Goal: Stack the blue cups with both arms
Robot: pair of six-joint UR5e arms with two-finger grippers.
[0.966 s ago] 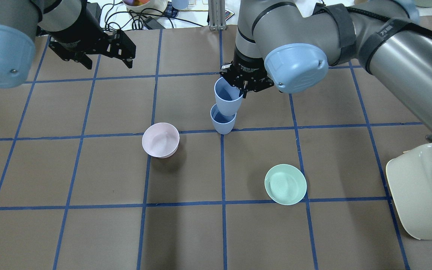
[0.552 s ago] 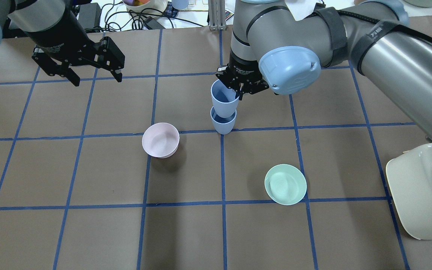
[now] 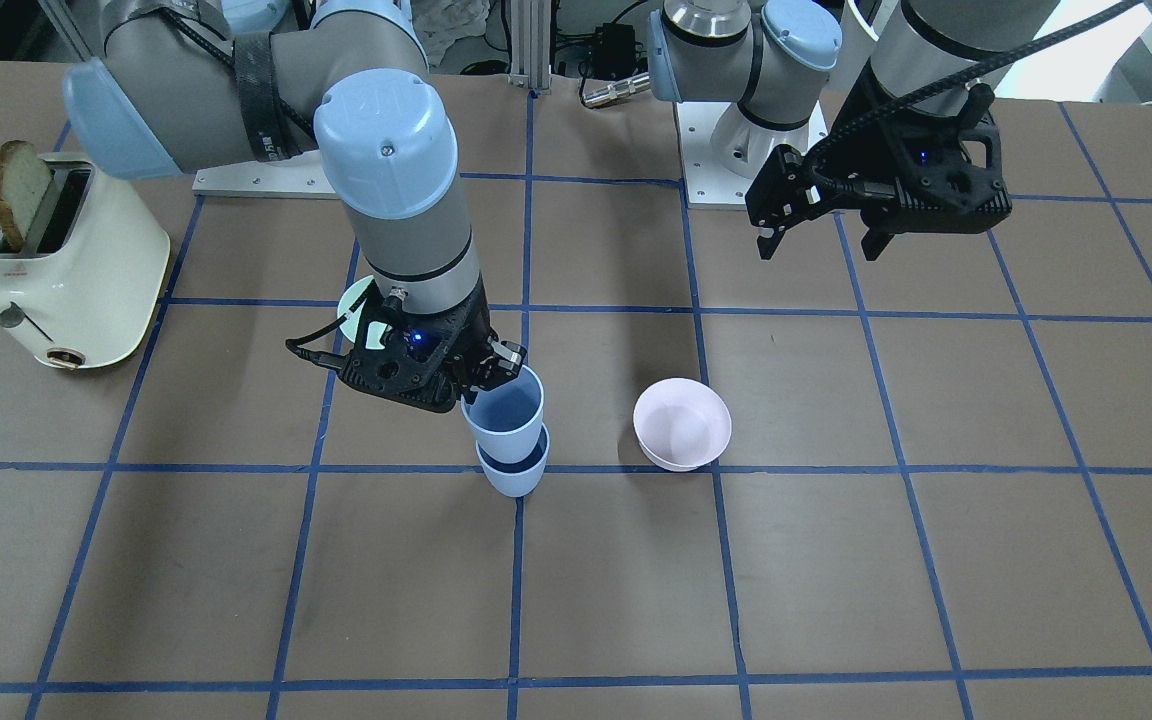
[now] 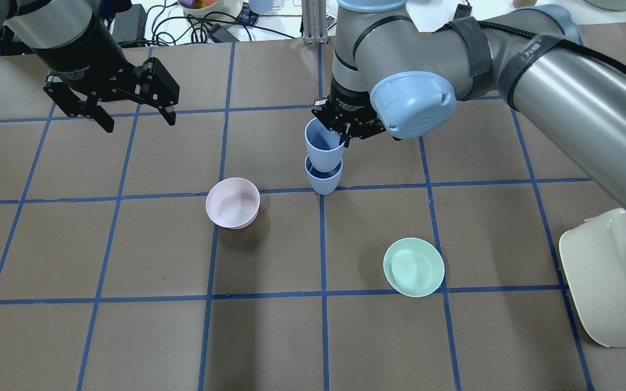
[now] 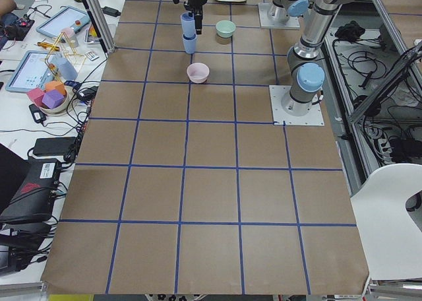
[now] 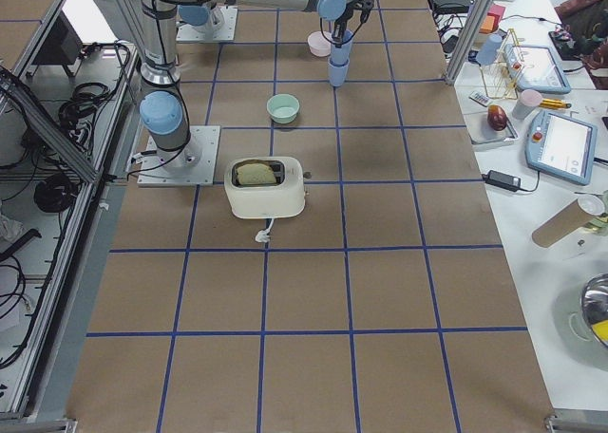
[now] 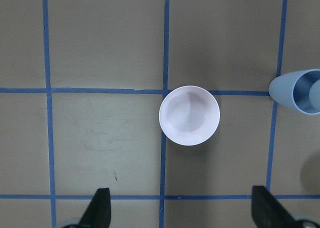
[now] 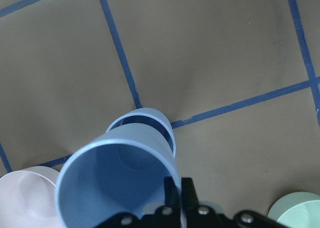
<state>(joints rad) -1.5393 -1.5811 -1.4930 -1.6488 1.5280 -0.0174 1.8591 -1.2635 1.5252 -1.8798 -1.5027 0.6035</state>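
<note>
Noted upper blue cup (image 4: 324, 147) lowered since prev. frame, part-nested in lower blue cup (image 4: 324, 183) approx. mid-table, well off all edges, rim pinched by R gripper (image 4: 345, 136); L gripper (image 4: 140, 124) spread wide above pink bowl (image 4: 233, 202).

Straight down on a brown table (image 7: 105, 43) crossed by blue tape lines (image 7: 165, 38). A pale pink bowl (image 7: 189, 115) sits at centre. A blue cup (image 7: 295, 90) is cut off by the right edge. The left gripper (image 7: 182, 210) shows black fingertips wide apart at the bottom.
</note>
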